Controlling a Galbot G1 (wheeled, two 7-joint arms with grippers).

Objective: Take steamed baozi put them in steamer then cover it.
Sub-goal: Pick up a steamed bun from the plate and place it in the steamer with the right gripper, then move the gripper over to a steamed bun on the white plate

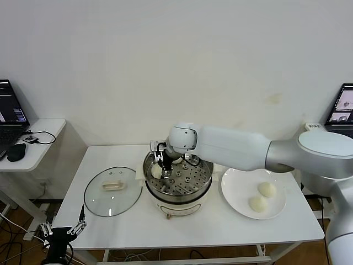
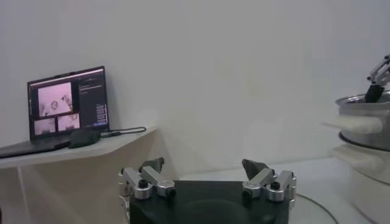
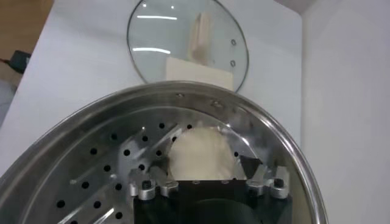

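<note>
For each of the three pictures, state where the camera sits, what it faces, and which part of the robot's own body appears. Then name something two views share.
Head view: high on the robot, facing down at the table; right arm over the steamer, left hand low.
Left wrist view: behind the open left hand, facing the wall and a laptop.
Right wrist view: above the right hand, looking into the steamer at a baozi.
Shared: head and right wrist views show the cover.

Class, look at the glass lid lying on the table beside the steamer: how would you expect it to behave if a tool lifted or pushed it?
The glass lid is probably rigid and breakable, being clear glass with a metal rim. Lying flat on the table, it looks unlikely to tip and may slide when pushed. Its smooth dome seems slippery; the cream handle looks the safer hold.
</note>
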